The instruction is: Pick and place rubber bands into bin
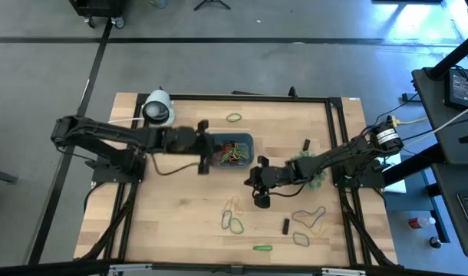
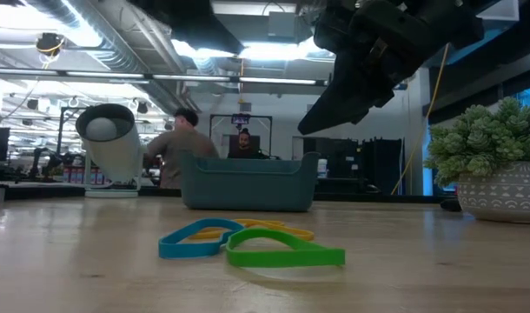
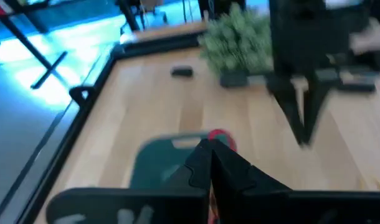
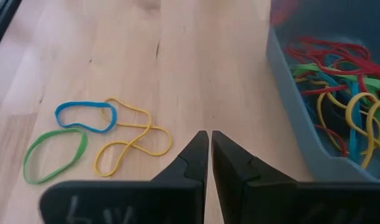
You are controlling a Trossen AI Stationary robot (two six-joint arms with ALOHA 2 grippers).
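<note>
The rubber bands [image 4: 96, 140] lie flat mid-worktop, more already in the bin [image 1: 231, 152]. Thin, light and floppy, they look best pinched across one strand. The right claw [image 4: 210, 146] hangs above them nearly together, empty; the left claw [image 3: 209, 165] is together over the bin.

high: overhead, straight down | low: tabletop level | 2 wrists: close | all share bin [image 1: 232, 152]

Bare wood between bin [image 4: 302, 130] and loose bands [image 4: 96, 140].
</note>
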